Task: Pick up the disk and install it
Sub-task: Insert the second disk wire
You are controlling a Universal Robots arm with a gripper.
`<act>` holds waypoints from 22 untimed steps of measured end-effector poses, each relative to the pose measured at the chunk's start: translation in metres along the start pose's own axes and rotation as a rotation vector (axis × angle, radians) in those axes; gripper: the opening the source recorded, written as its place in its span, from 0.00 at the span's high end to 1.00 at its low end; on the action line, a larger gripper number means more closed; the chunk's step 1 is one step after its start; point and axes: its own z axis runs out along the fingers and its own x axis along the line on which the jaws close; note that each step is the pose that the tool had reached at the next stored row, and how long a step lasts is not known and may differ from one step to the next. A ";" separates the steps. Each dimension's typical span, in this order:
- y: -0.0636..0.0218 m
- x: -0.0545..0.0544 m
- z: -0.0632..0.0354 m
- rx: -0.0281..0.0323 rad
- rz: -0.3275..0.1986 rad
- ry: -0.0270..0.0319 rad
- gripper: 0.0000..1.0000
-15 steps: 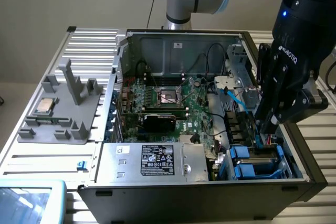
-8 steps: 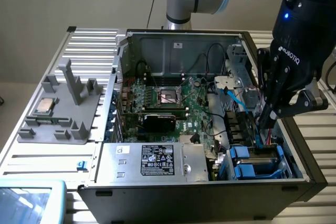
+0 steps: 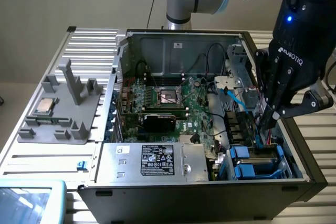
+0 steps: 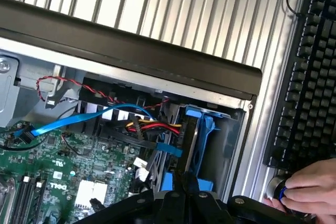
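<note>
**Gripper down in the drive bay corner**

The black robot gripper reaches into the open black computer case at its corner on the exterior view's right, fingers shut beside the blue-railed grey metal disk. The disk stands on edge in the drive bay, its long axis running down into the bay beside the green motherboard. A hand rests near a black keyboard outside the case.

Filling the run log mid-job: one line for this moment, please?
gripper: shut, low inside open computer case, at drive bay | disk: blue-railed, standing in bay beside gripper | hold: none | hand: by keyboard
</note>
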 end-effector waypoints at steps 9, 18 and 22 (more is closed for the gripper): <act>-0.0001 0.000 0.0003 -0.0083 -0.061 -0.0013 0.89; -0.0002 0.000 0.0003 -0.0087 -0.063 -0.0005 0.89; -0.0002 0.000 0.0004 -0.0122 -0.088 -0.0008 0.89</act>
